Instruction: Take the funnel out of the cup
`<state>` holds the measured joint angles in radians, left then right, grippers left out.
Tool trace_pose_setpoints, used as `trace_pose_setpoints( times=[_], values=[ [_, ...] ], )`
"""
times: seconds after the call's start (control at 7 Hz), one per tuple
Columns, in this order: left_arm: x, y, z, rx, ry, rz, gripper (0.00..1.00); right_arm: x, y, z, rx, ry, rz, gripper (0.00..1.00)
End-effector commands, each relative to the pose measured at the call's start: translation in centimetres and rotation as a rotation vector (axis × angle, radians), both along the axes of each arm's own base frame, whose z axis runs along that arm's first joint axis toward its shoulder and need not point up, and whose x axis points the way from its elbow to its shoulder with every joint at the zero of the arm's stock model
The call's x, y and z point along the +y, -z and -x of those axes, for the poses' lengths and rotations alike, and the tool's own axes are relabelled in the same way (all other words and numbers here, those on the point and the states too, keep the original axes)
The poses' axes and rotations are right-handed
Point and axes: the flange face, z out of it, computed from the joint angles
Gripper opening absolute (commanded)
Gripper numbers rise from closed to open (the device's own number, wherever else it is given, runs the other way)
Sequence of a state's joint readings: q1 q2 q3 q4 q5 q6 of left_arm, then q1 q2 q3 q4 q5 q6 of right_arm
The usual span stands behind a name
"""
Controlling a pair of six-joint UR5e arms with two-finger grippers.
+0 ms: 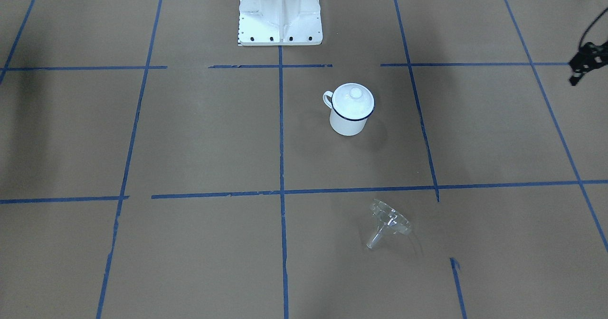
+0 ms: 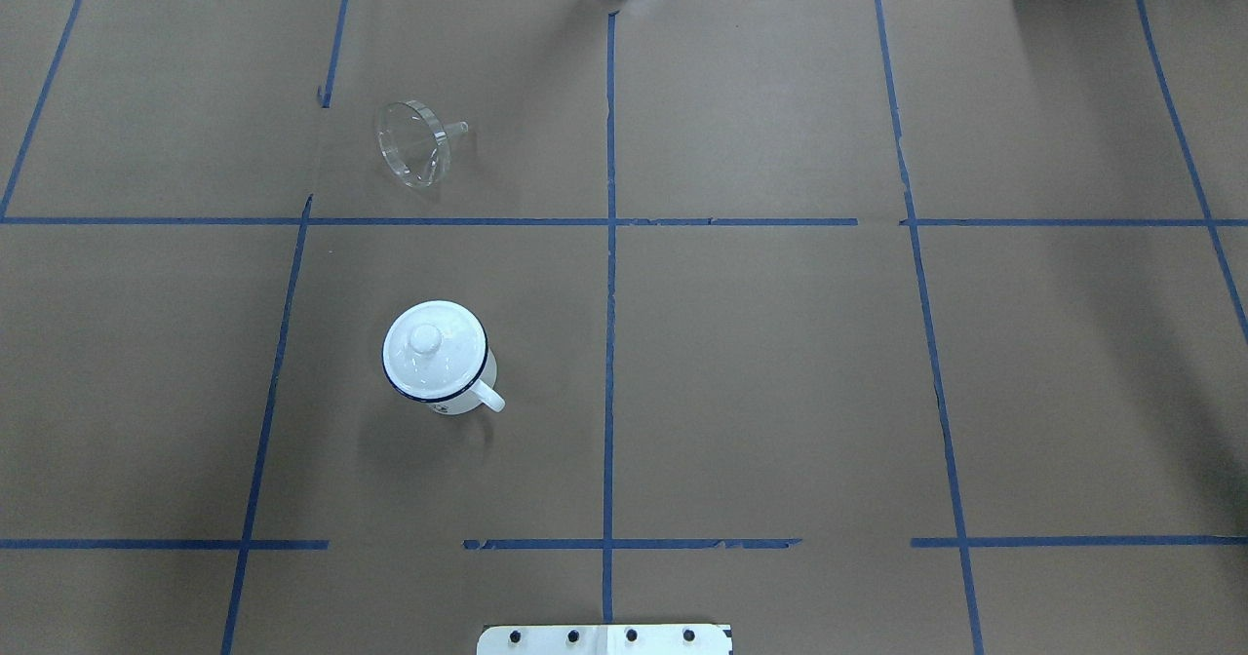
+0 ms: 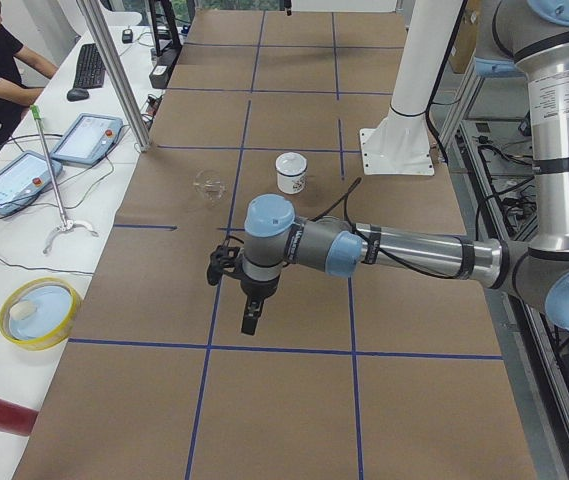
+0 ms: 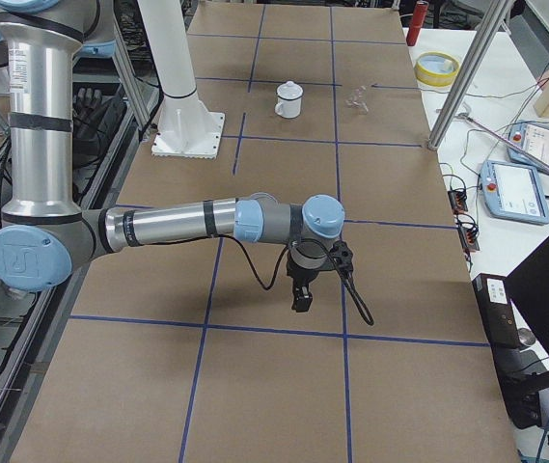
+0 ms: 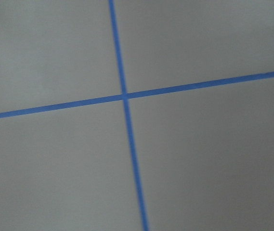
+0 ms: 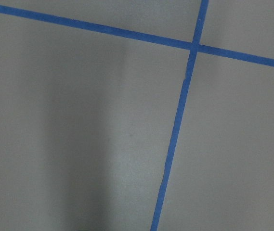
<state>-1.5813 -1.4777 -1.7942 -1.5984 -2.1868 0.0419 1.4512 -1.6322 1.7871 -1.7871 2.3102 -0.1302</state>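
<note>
- The funnel lies tipped on its side on the brown paper of the desk, out of the cup. The edge of its bowl rests on the paper and its spout sticks out sideways towards the robot's right.
- It sits in a far square of the blue tape grid, on the robot's left half.
- The cup stands upright in the next square nearer the robot, well apart from the funnel, with a tape line between them. Its handle points towards the middle of the desk.
- A white lid with a knob sits on top of the cup and covers its mouth.
- The left arm reaches out over the robot's left end of the desk, well away from both things. The left jaws hang pointing down above the paper, holding nothing as far as I can see; I cannot tell how wide they stand.
- The right arm does the same at the opposite end. The right jaws point down, and their width cannot be told either.
- Both wrist views show only paper and crossing tape.
</note>
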Motion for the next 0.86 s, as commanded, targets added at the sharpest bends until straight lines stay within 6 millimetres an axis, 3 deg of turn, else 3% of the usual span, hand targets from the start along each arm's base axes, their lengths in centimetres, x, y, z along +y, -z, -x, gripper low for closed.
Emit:
trace_pose_setpoints(
  times=[0.0,0.71],
  values=[
    [-3.0,1.2,3.1,0.138,0.002,0.077,1.0,0.0,0.0,0.0,0.0,0.0,0.0,1.0],
    [-0.7,-1.1,2.9,0.154,0.015,0.126,1.0,0.0,0.0,0.0,0.0,0.0,0.0,1.0]
  ],
)
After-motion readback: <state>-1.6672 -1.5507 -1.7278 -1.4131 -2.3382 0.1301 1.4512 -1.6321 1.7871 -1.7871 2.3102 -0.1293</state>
